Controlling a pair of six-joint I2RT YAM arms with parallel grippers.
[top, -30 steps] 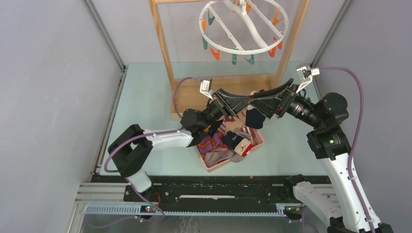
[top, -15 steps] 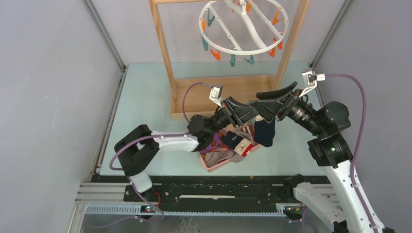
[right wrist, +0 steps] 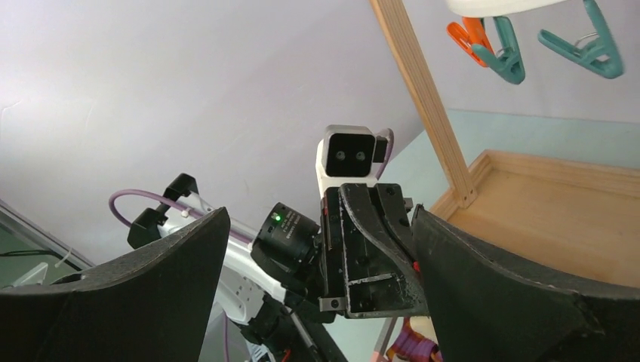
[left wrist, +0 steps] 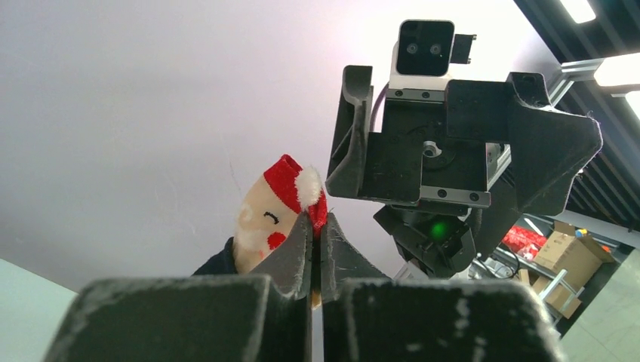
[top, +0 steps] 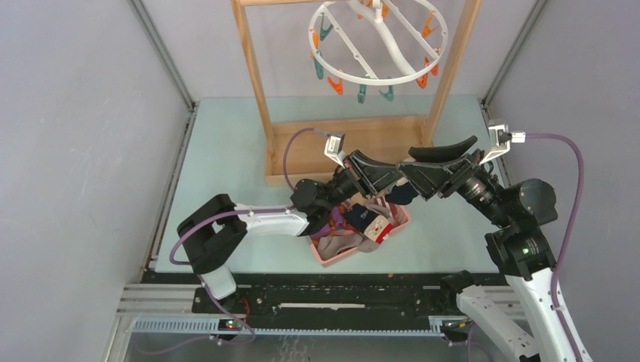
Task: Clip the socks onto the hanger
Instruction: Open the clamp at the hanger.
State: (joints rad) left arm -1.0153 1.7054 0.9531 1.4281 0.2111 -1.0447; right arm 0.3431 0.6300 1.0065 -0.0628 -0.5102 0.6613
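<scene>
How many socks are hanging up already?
None yet: no sock shows on the hanger. The left gripper pinches one Santa-cuffed sock while the right gripper stands open beside it. The other socks wait in the pink basket, so nearly all is left.

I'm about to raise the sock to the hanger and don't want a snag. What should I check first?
1. Left hand shut on the sock: ok, it pinches the Santa cuff.
2. Right hand off the sock: ok, jaws wide, nothing between them.
3. Right hand out of the way: not ok, it is right beside the left hand.
4. Free clips on the hanger: ok, those in view hold nothing.
5. Sock toe clear of the pink basket: cannot tell.
</scene>
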